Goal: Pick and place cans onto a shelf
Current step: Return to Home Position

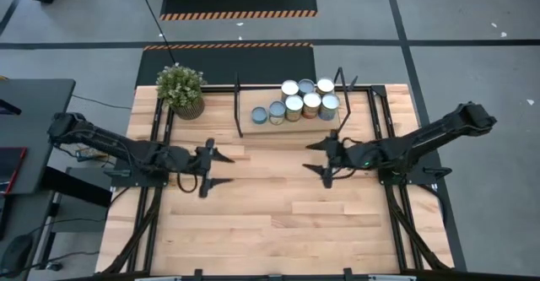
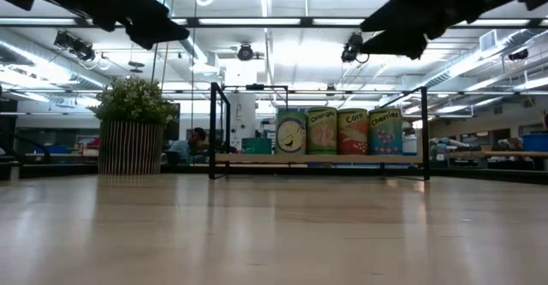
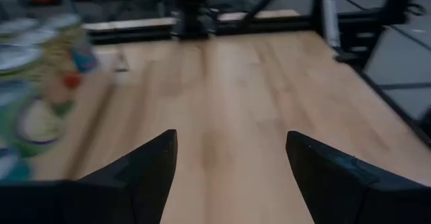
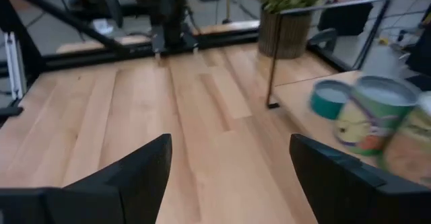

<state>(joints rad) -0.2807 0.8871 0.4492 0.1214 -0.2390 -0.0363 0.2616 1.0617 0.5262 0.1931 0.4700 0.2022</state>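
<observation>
Cans (image 1: 304, 102) are standing upright in a tight cluster on the shelf (image 1: 253, 99), at the far side of the surface (image 1: 270, 222) and to the right of the potted plant (image 1: 180, 89). In the low view, four of them (image 2: 338, 131) are showing their labels in a row across the shelf board. No can is lying on the surface in front of the shelf, so the placing work is judged to be complete.

The left hand (image 1: 231, 170) is hovering over the surface in front of the shelf's left end. Its fingers are spread wide apart and are gripping nothing. The left wrist view confirms this: bare wood is showing between the two fingers. The right hand (image 1: 307, 158) is hovering opposite, in front of the shelf's right end. Its fingers are likewise spread apart and empty. Both hands are pointing toward each other across the middle of the surface and are well clear of the cans.

The step in hand is judged to be the return of both arms to their rest pose. The next move is calling for each arm to fold back toward its own side of the surface. Each hand needs to be keeping clear of the black shelf posts and of the other arm during that travel. No grasp is needed.
</observation>
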